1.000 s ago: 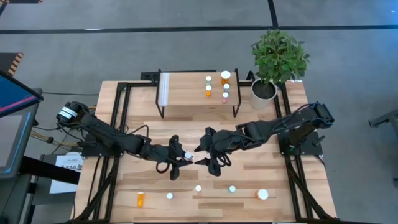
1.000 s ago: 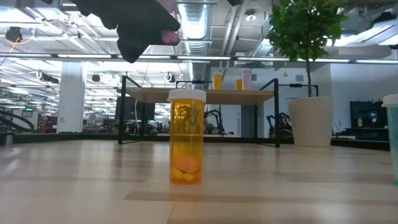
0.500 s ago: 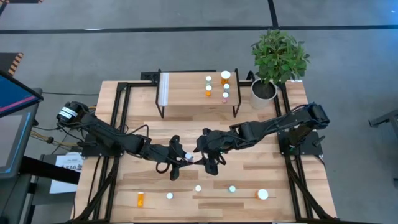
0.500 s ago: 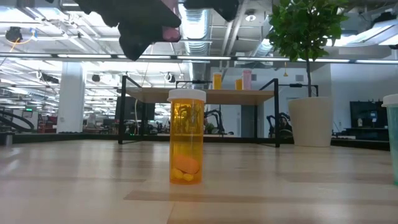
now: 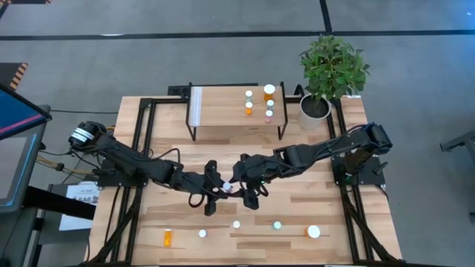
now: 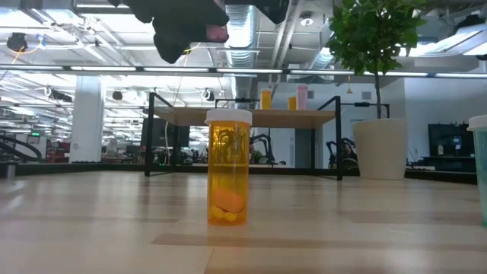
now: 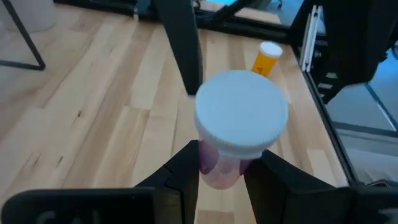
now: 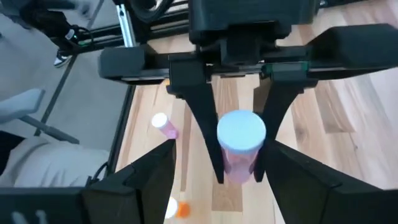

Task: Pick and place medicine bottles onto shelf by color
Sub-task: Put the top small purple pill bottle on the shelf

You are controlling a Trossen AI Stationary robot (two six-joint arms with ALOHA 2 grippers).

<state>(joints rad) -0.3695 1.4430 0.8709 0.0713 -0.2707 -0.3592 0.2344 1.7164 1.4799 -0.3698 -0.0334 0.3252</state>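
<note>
Potted plant (image 5: 332,70) beside shelf

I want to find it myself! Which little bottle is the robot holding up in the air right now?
Look at the middle of the wooden table, where the two dark arms meet. The left gripper pinches a pink bottle with a white cap. It is the only bottle off the table; the others are on the table or the shelf.
</note>
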